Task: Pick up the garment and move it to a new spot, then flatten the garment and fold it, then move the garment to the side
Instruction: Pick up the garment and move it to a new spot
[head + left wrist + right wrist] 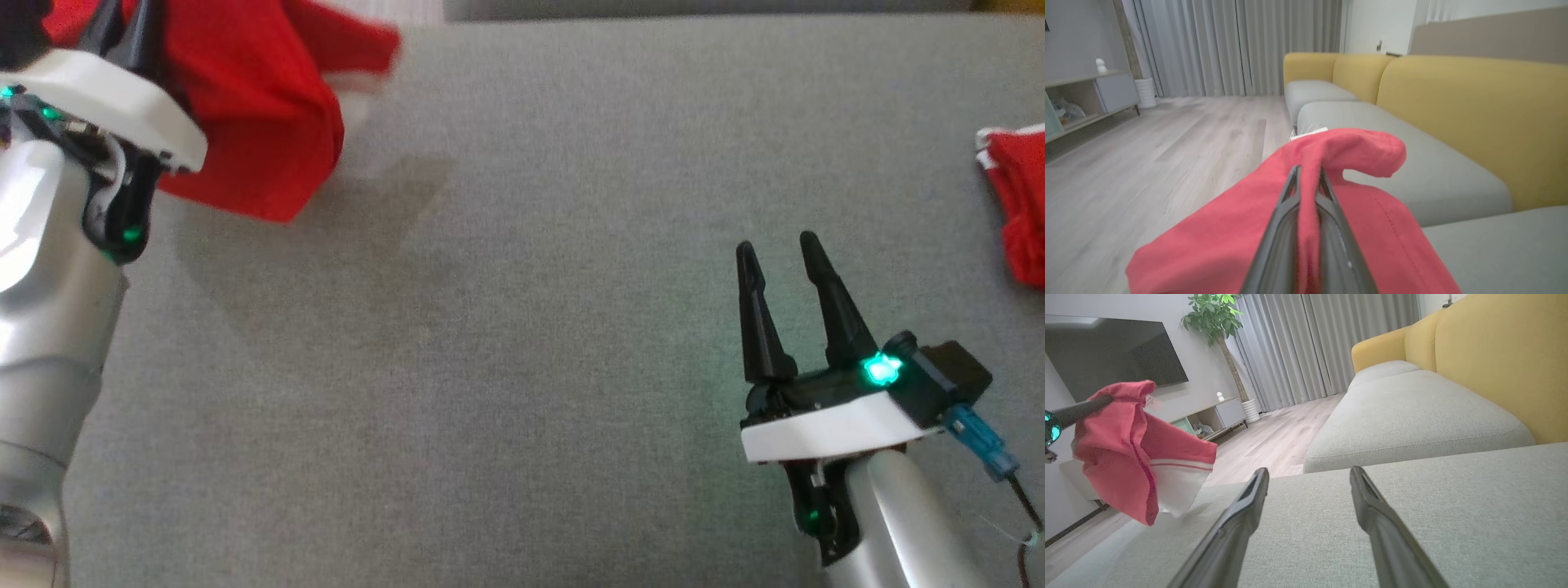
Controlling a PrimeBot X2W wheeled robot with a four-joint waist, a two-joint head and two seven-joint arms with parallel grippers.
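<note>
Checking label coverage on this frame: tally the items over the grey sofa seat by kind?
Red garments: 2 (held garment in the shut left end effector; second garment lying at the head view's right edge)
End effectors: 2 (left; right end effector, open and empty)
Total: 4

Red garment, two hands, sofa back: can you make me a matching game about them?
Things:
1 left hand
2 right hand
3 garment
4 sofa back

What fits:
a yellow
b open, holding nothing
c shut on the garment
d red, hanging in the air

Pairs: 1-c, 2-b, 3-d, 4-a.
</note>
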